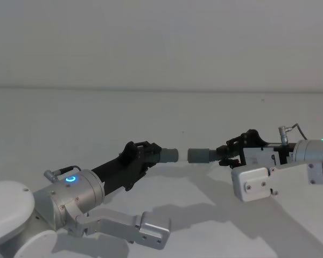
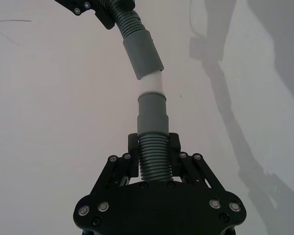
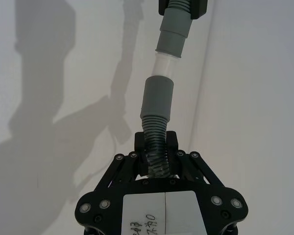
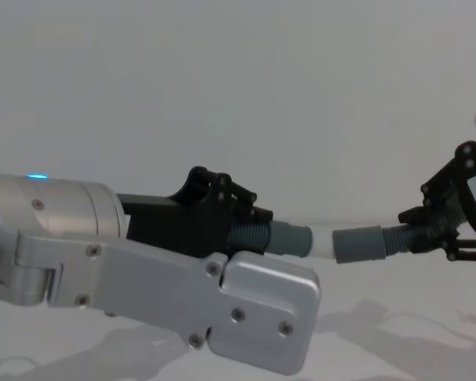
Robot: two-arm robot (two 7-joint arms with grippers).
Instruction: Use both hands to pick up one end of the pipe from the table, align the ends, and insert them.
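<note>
Two hose ends faced each other w/ a small gap between, held above the white worktop, not yet joined. Left hand was clamped on the ribbed part of one hose just behind its grey cuff; right hand gripped the other hose the same way, its cuff pointing at the first. Wrist views showed the cuffs slightly off-axis, one angled vs. the other. Step in hand: aligning. Next move likely called for squaring both cuffs on one line, then pushing them together so one slid into the other w/o the hoses buckling.
</note>
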